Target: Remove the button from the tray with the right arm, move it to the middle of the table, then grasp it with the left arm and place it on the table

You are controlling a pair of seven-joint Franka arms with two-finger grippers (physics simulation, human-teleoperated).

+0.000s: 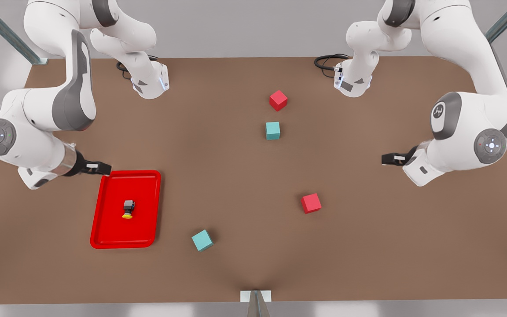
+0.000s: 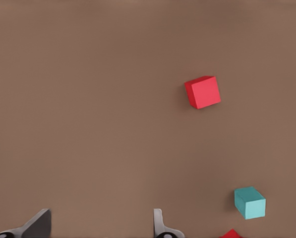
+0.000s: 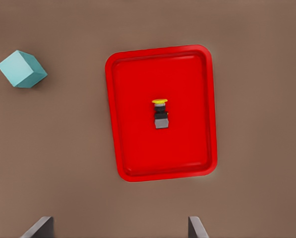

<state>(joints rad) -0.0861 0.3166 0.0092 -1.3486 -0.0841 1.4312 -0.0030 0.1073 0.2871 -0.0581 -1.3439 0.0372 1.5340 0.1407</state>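
Note:
The button [image 1: 128,208] [image 3: 160,114], a dark block with a yellow cap, lies on its side near the middle of the red tray [image 1: 112,189] [image 3: 138,99]. The tray rests on the brown table [image 1: 236,185] toward the front view's left. My right gripper [image 1: 101,167] [image 3: 119,228] hovers open beside the tray's far corner, well above it and holding nothing. On the front view's right, my left gripper [image 1: 387,159] [image 2: 100,225] waits open over bare table, far from the button.
Two red cubes [image 1: 278,100] [image 1: 311,203] and two teal cubes [image 1: 273,130] [image 1: 202,240] are scattered around the table's middle. The left wrist view catches a red cube [image 2: 203,92] and a teal one [image 2: 249,202]; a teal cube [image 3: 21,69] lies beside the tray.

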